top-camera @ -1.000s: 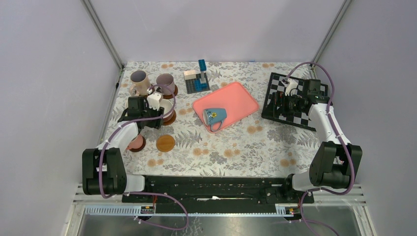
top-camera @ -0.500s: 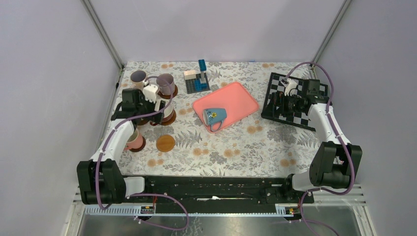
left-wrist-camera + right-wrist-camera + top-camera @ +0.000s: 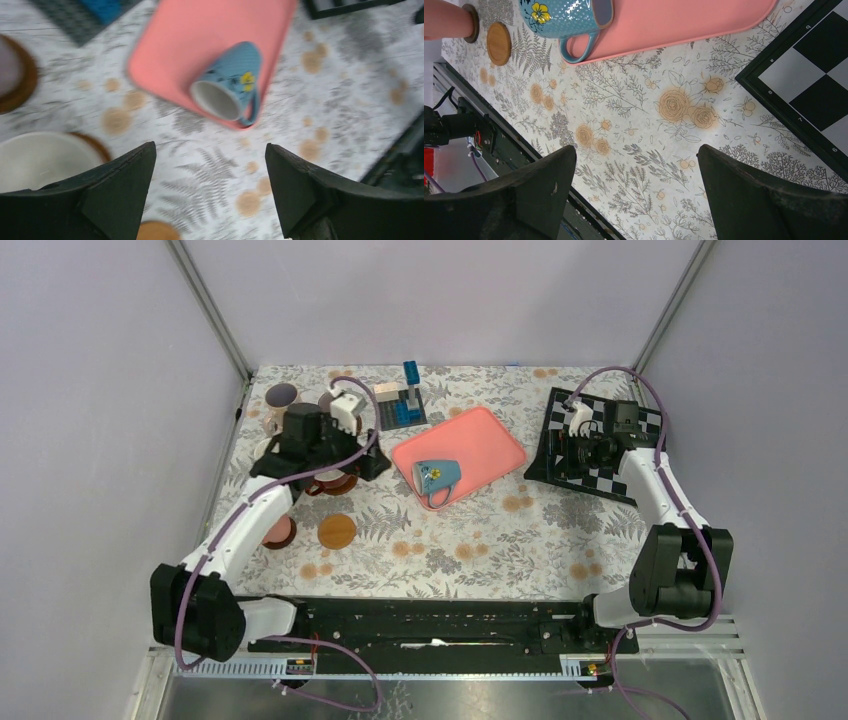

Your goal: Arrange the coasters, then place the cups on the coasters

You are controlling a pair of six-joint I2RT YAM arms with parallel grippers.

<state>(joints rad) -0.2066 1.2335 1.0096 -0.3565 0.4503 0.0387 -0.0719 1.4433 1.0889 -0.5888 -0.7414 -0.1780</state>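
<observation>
While both sets of jaws gape wide and empty, I see the left gripper point(image 3: 210, 148) over open cloth point(image 3: 200, 192) left of the pink tray point(image 3: 485, 435), and the right gripper point(image 3: 636, 150) beside the chessboard point(image 3: 814, 75) edge. One blue mug point(image 3: 438, 476) lies sideways at the tray's near rim. The arm largely hides the white cup point(image 3: 35, 160) from above. I count one bare coaster point(image 3: 338, 531).

Tiny white coordinate marks sit on the dark rim of the chessboard point(image 3: 809, 100) — too small to read surely; no other text shows.

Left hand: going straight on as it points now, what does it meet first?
Probably the light blue cup, on its side on the pink tray; the left hand tilts down, so tablecloth could come first.
</observation>
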